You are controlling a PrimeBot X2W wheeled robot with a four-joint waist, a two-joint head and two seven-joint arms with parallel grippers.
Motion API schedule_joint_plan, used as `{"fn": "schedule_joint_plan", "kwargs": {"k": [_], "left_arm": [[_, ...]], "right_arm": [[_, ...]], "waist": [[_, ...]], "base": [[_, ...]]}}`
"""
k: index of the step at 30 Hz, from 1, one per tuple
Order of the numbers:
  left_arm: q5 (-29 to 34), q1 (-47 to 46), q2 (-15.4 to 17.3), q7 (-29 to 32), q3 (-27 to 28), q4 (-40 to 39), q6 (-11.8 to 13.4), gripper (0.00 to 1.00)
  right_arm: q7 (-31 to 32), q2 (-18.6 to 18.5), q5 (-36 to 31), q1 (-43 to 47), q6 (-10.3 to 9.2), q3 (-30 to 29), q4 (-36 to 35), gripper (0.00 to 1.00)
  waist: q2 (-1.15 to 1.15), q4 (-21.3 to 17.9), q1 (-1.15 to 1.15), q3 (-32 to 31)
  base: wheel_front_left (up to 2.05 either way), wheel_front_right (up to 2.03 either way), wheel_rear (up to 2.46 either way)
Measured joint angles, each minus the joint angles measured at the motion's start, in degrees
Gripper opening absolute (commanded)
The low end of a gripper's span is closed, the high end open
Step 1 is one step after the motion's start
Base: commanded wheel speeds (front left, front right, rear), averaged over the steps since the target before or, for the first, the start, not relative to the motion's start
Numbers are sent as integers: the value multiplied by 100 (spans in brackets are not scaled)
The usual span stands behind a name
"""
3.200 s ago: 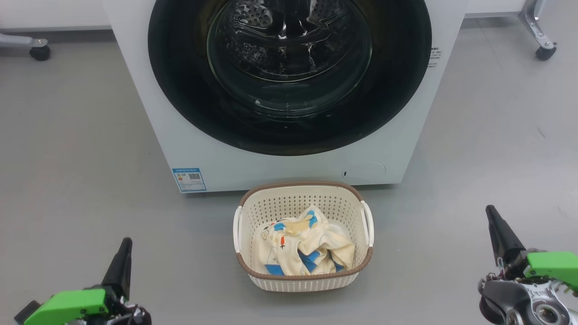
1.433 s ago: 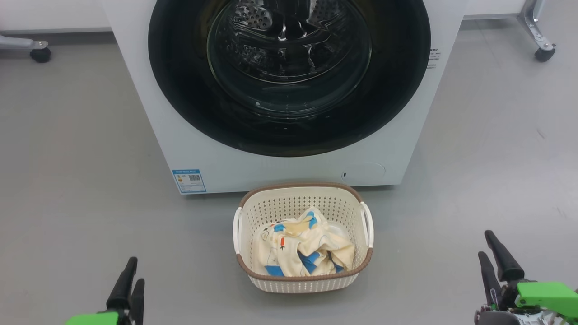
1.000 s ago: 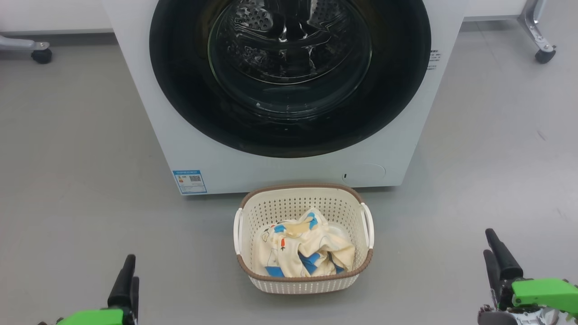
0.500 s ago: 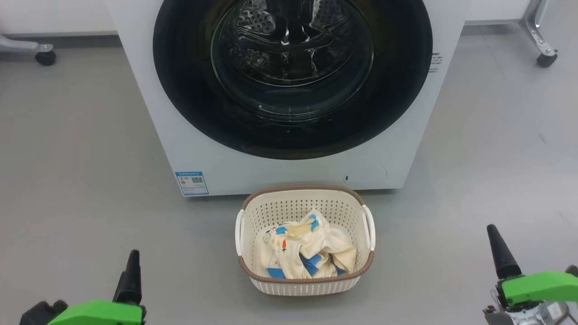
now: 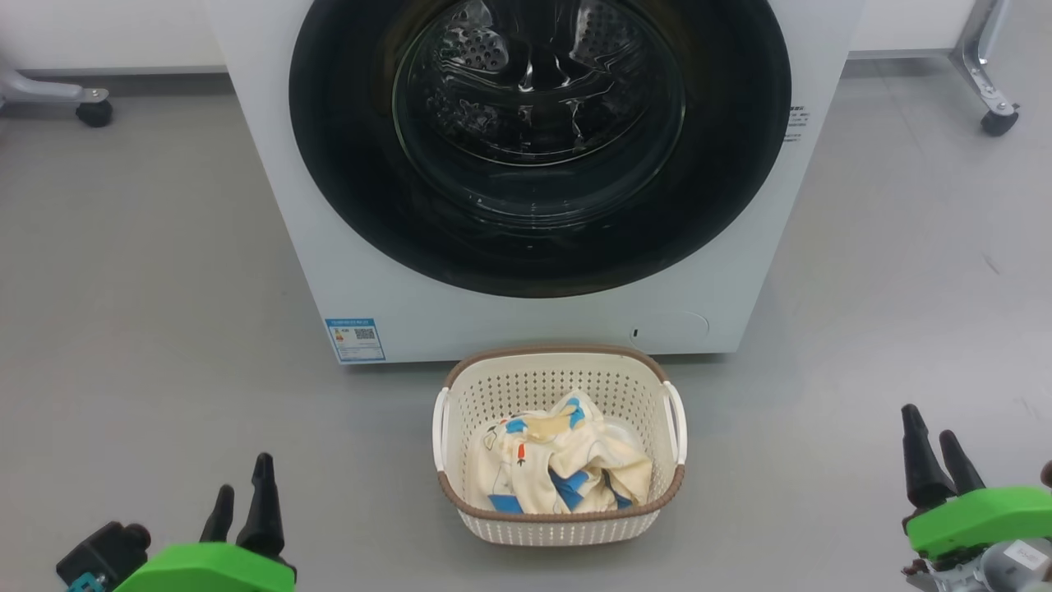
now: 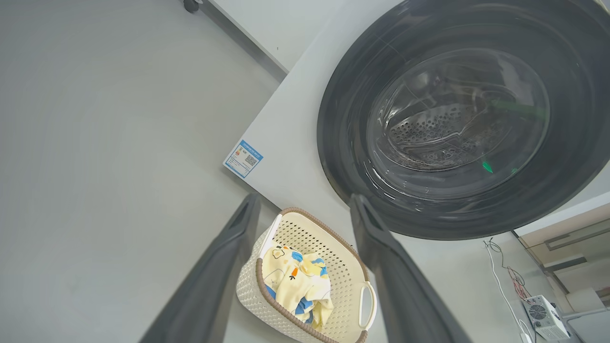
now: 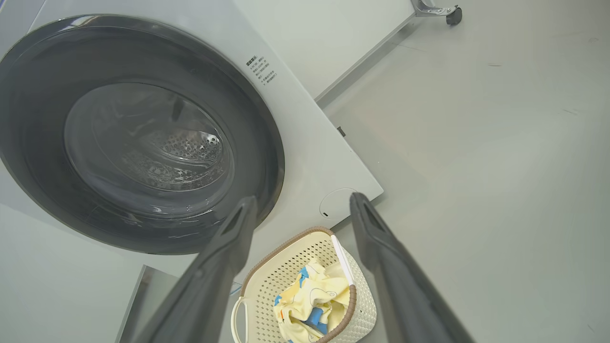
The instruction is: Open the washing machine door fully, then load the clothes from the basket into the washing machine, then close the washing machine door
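At the bottom of your head view, the left claw and right claw both stand wide, holding and touching nothing. Between them on the floor, the basket holds the clothes, just before the washing machine, whose door is shut. Your left wrist view adds a white box with cables beside the machine.

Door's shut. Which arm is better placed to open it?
Left, marginally: both hang open and empty, but the left gripper sits closer sideways to the washing machine door than the right gripper. Handle side unclear, so weak call.
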Motion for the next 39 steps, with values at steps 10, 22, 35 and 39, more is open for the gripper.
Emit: {"fn": "schedule_joint_plan", "kwargs": {"k": [10,22,35,39], "left_arm": [[742,-4,105,-151,-91,0,148,100],[1603,-129,140,-361,-282,0,311,100],[2361,-174,145,-557,-420,70,449,100],[2602,-236,154,-649,-452,86,502,100]], "right_arm": [[-166,30,-984,1,0,-34,-93,100],[-215,74,-1827,9,0,257,-303,100],[-285,114,-2811,131,0,489,-515,100],[-292,124,-3112,161,0,485,-571,100]], "waist": [[0,18,0,-40],[0,35,0,-68],[0,36,0,-93],[0,16,0,-104]], "base": [[0,0,0],[0,0,0],[0,0,0],[0,0,0]]}}
